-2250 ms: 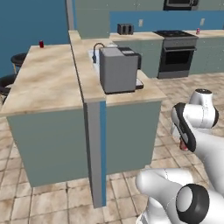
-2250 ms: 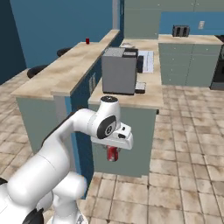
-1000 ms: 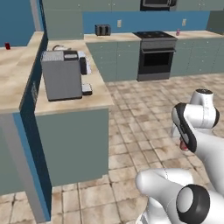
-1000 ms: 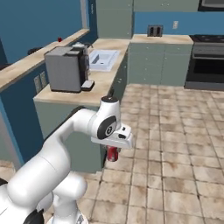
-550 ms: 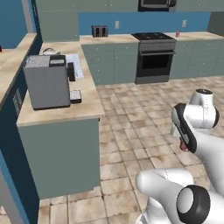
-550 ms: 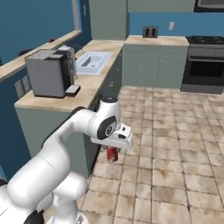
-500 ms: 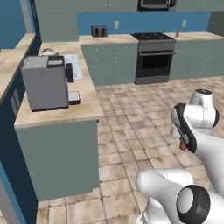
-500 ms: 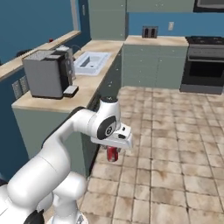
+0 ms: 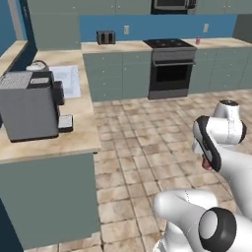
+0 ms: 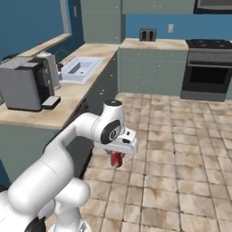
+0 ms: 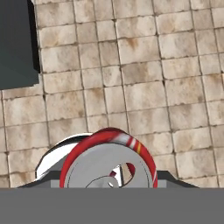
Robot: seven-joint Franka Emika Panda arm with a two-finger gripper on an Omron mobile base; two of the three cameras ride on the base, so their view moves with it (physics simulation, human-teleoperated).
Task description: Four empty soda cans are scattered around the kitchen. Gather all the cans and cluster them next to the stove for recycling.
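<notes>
Gripper carrying a red soda can over the floor

The gripper [image 10: 117,159] is clamping a red soda can [image 10: 117,159] above the brown tiled floor [image 10: 181,149], right of the counter [image 10: 68,102]; the stove [image 9: 170,66] is standing far ahead, a small can [image 9: 198,40] sitting right of it.

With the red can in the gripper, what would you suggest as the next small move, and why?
Probably drive the base forward across the tiled floor toward the stove. The gripper holds the red can low over the floor, the stove stands far across the room, and a small can already sits on the counter beside it.
</notes>
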